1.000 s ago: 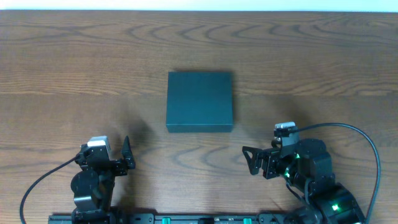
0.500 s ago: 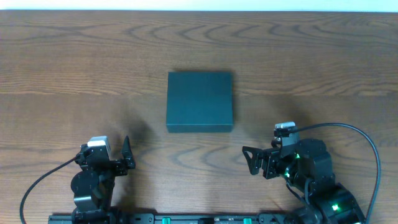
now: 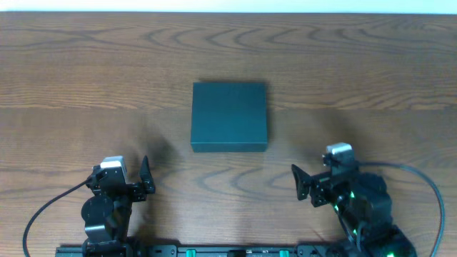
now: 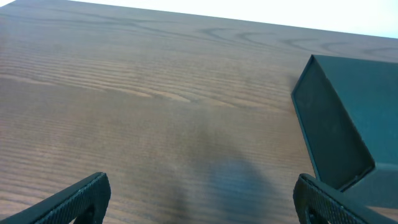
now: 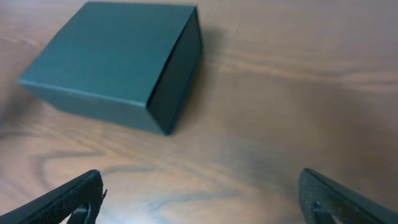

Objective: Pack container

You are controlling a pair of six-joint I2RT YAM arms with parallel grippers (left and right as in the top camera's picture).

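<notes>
The container (image 3: pixel 229 116) is a dark teal-grey box with its lid shut, lying flat at the middle of the wooden table. It also shows at the right edge of the left wrist view (image 4: pixel 348 118) and at the upper left of the right wrist view (image 5: pixel 118 62). My left gripper (image 3: pixel 145 180) is open and empty near the front left, well short of the box; its fingers frame bare wood (image 4: pixel 199 199). My right gripper (image 3: pixel 298 184) is open and empty at the front right, below and right of the box (image 5: pixel 202 199).
The wooden table (image 3: pixel 86 71) stretches wide around the box. Black cables (image 3: pixel 428 178) loop beside the arm bases at the front edge. No snack packs or other objects are in view.
My right arm has shifted a little to the right and turned, its gripper still open. The left arm and the box have not moved.
</notes>
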